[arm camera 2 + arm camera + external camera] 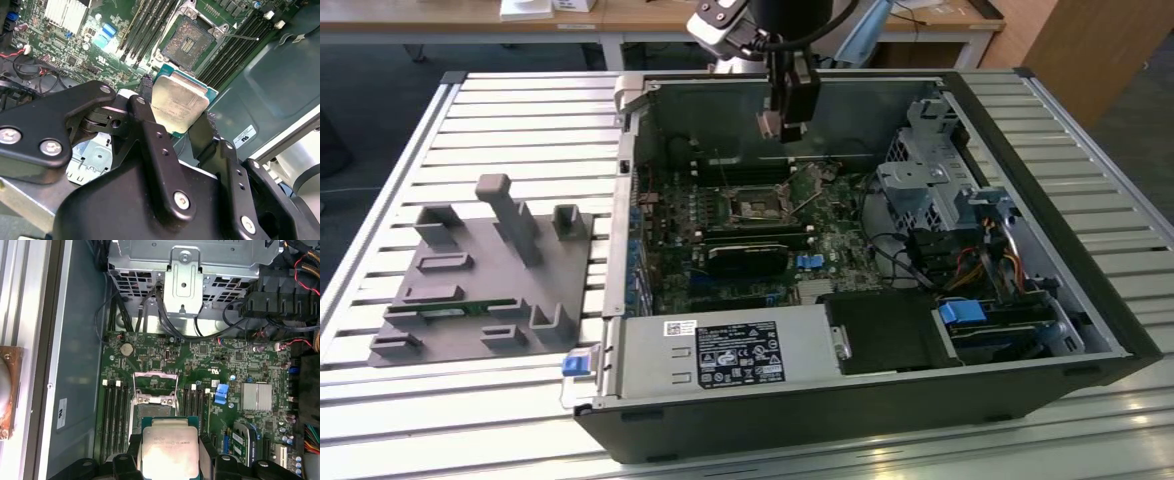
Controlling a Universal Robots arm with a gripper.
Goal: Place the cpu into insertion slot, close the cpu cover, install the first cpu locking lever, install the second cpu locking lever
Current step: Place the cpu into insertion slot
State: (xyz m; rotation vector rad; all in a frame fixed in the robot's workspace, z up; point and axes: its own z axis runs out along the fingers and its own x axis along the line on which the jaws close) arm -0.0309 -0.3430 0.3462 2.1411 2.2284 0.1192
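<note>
Cpu (177, 102) clamped in my gripper (175, 114), hanging above the motherboard (95, 56).
Exterior view: the insertion slot (758, 207) lies at 6 o'clock of the gripper, well apart; if I lower the chip tilted or misrotated, I risk bending socket pins.

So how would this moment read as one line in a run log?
gripper: shut on cpu | cpu: held above motherboard, not seated | insertion slot: empty
</note>
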